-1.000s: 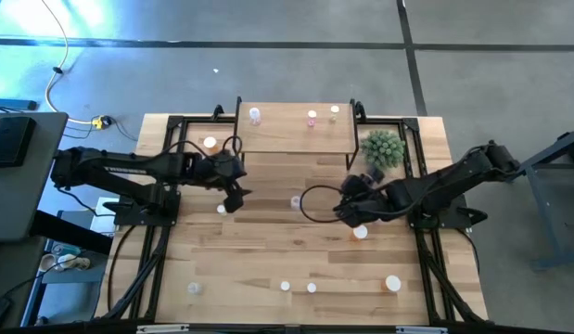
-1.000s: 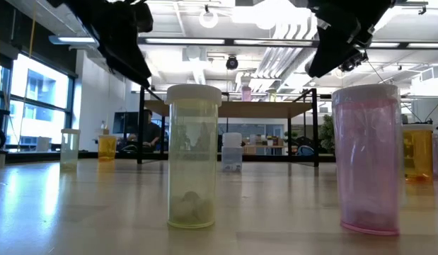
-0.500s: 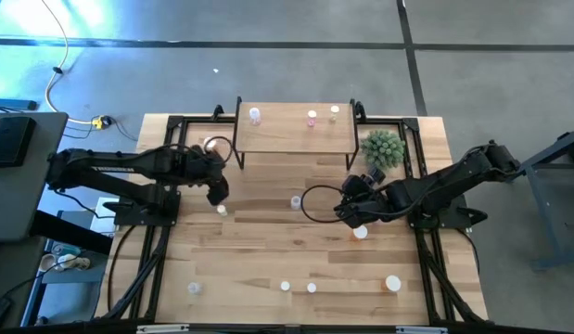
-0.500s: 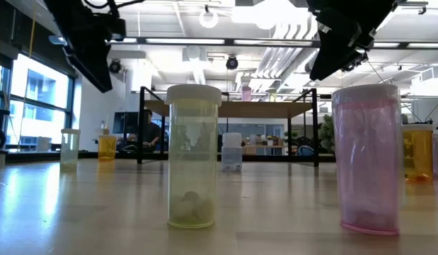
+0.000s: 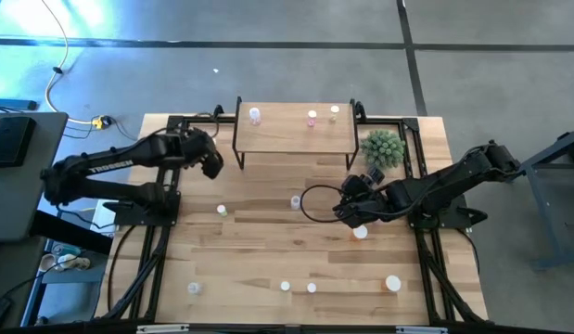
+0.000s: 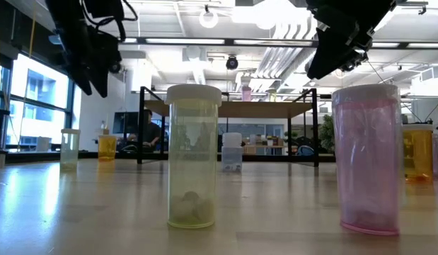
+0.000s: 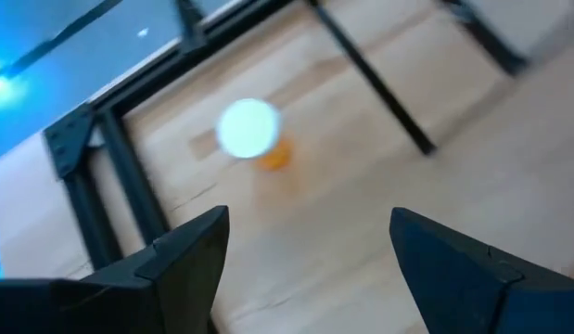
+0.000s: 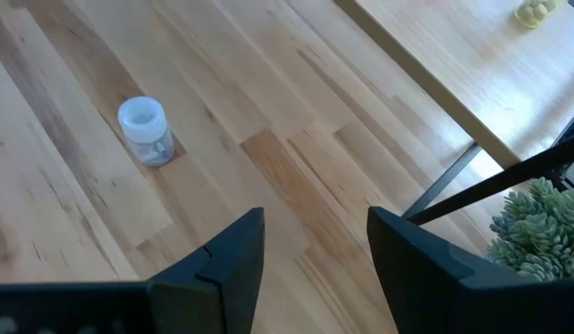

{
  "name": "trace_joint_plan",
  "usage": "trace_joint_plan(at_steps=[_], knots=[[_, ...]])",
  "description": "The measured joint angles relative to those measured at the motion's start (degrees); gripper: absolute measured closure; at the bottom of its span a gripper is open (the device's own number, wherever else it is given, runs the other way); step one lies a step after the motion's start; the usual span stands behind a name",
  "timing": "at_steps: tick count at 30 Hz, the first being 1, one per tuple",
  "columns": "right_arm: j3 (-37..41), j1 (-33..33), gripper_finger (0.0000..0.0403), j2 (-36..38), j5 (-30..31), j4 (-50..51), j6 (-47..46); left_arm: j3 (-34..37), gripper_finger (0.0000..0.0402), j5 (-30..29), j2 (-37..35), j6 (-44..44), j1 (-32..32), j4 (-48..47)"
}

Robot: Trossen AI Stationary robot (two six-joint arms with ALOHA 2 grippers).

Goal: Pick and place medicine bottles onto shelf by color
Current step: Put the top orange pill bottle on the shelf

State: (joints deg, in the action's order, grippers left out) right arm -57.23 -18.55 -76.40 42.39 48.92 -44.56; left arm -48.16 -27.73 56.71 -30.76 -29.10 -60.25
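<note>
The left gripper [image 5: 212,163], wide open and empty, hovers over an orange bottle [image 7: 274,154] left of the shelf [image 5: 296,141], which carries three bottles; roughly eight dot the tabletop [image 5: 268,250]. The right gripper [image 5: 347,210] waits mid-table, apparently part-open, empty.

Left end effector [image 5: 210,160] hovers beside the shelf [image 5: 294,139]; right end effector [image 5: 347,209] hangs mid-table.

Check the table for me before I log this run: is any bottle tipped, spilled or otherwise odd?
Nothing stands out. The bottles on the table that show clearly stand upright with caps on, as do the three on the shelf. The plant sits upright by the shelf. No spill shows.
</note>
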Motion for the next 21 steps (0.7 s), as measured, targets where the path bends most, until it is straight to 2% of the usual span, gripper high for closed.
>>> trace_joint_plan(at_steps=[3, 9, 13, 21], knots=[[0.0, 0.0, 0.0219, 0.0, 0.0, -0.1, 0.0, 0.0, 0.0115, 0.7, 0.1, -0.5, -4.1, 0.0], [0.0, 0.0, 0.0219, 0.0, 0.0, -0.3, 0.0, 0.0, 0.0115, 6.4, 1.8, 1.0, -9.8, 0.2], [0.0, 0.0, 0.0219, 0.0, 0.0, -0.3, 0.0, 0.0, 0.0115, 8.5, 4.4, 2.9, -11.2, 0.2], [0.0, 0.0, 0.0219, 0.0, -0.1, -0.7, 1.5, 0.0, 0.0115, 9.8, 10.6, 1.3, -12.6, 2.4]])
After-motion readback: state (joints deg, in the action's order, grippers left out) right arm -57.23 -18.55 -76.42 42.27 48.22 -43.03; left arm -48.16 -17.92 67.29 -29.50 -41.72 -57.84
